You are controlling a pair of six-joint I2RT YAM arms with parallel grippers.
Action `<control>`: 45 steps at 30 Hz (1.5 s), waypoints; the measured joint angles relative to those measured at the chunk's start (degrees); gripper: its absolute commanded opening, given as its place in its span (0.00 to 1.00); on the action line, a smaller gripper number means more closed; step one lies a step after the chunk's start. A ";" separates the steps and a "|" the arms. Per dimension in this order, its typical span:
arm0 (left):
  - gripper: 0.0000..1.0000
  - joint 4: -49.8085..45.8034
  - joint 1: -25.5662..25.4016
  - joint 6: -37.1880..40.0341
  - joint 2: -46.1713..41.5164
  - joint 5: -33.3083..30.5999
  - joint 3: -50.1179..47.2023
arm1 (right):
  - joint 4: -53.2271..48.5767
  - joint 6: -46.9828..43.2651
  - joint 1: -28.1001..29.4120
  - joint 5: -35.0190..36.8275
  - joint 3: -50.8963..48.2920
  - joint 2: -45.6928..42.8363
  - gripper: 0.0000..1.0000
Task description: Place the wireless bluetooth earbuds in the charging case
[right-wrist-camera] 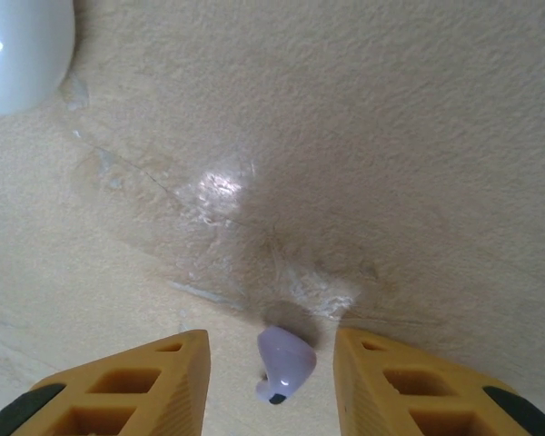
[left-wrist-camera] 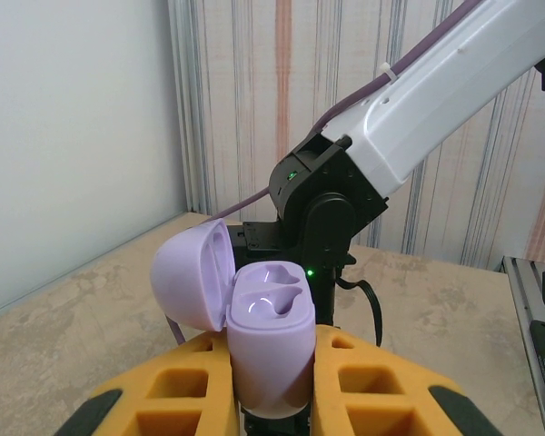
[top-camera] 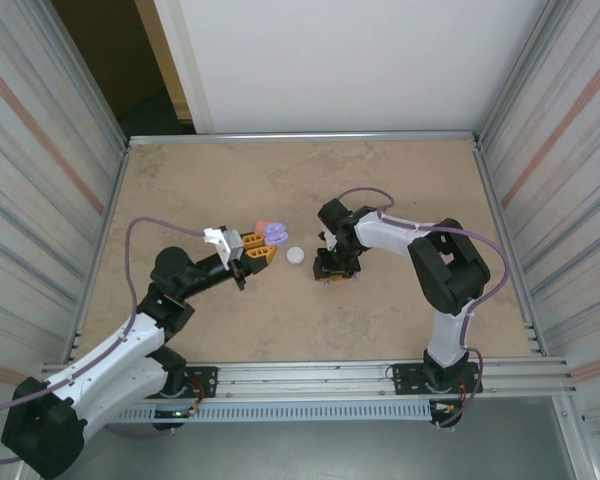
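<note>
A: While the left tool (left-wrist-camera: 272, 395) is clamped on the purple charging case (left-wrist-camera: 271, 341), has any earbud gone in?

B: None that I can see. The case stands upright between that tool's fingers with its lid (left-wrist-camera: 193, 277) swung open to the left. The two hollows in its top look empty.

A: Where is the matching earbud?

B: A purple earbud (right-wrist-camera: 284, 363) lies on the counter (right-wrist-camera: 391, 136) between the spread fingers of the right tool (right-wrist-camera: 271, 386), which is low over it. The fingers stand apart on either side, not touching it.

A: So what is left?

B: By my judgement, nearly all of it: closing on this earbud, lifting it, carrying it to the open case and seating it. A white case (right-wrist-camera: 18, 50) sits ahead and to the left of the right tool. Whether it is filled I cannot tell.
</note>
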 measured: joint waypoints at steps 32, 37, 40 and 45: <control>0.00 -0.42 0.00 0.44 -0.74 -0.22 -0.63 | -0.20 -0.04 0.81 1.27 0.33 0.28 0.20; 0.00 -0.42 0.00 0.44 -0.74 -0.22 -0.70 | -0.20 -0.09 0.81 1.64 0.33 -0.55 0.19; 0.00 -0.37 0.00 0.44 -0.74 -0.22 -0.85 | -0.17 -0.28 0.81 2.38 0.33 -1.90 0.19; 0.00 -0.26 0.00 0.42 -0.52 -0.22 -0.96 | -0.02 -0.55 0.81 2.80 0.31 -5.20 0.19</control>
